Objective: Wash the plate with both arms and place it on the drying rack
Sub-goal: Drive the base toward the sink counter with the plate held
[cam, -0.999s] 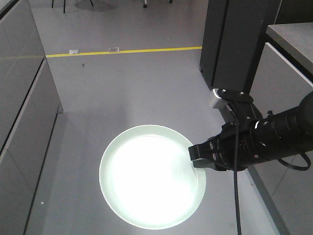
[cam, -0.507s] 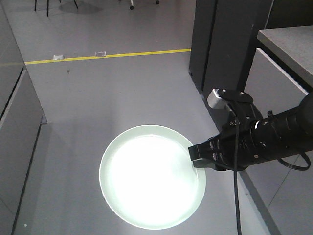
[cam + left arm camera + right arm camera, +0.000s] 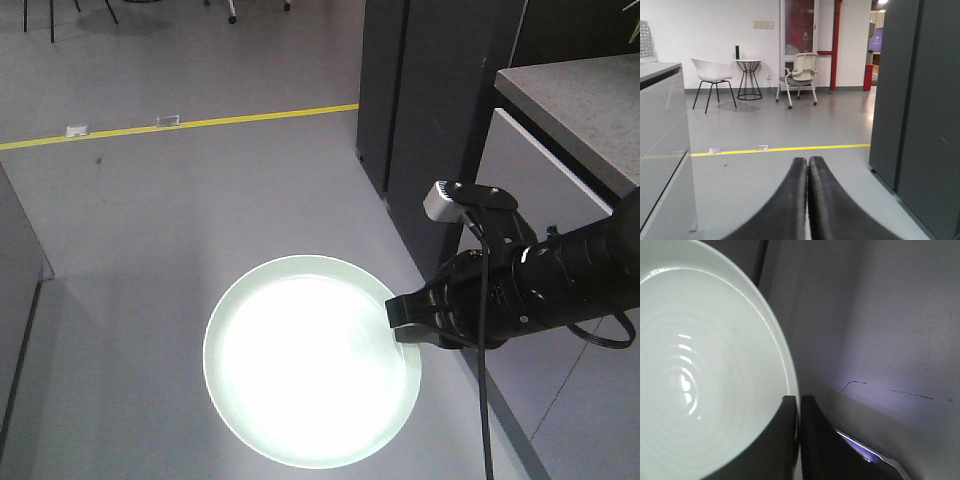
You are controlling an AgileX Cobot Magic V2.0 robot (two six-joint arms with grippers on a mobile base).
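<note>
A pale mint-green plate (image 3: 310,362) hangs flat above the grey floor in the front view, glaring white in the middle. My right gripper (image 3: 398,322) is shut on its right rim, the black arm reaching in from the right. In the right wrist view the plate (image 3: 705,370) fills the left side and its rim runs between the two fingers of the right gripper (image 3: 797,405). My left gripper (image 3: 807,165) is shut with nothing in it, pointing across the open floor. The drying rack is out of view.
A tall dark cabinet (image 3: 430,120) stands right of the plate, with a grey countertop (image 3: 580,90) behind it. A yellow floor line (image 3: 180,125) crosses the floor. A grey cabinet front (image 3: 662,145) is at the left, with chairs (image 3: 800,75) and a small table far back.
The scenery has slid left and down in the front view: the left cabinets have mostly left the frame and more of the countertop shows. Plate and right gripper keep their place in the frame.
</note>
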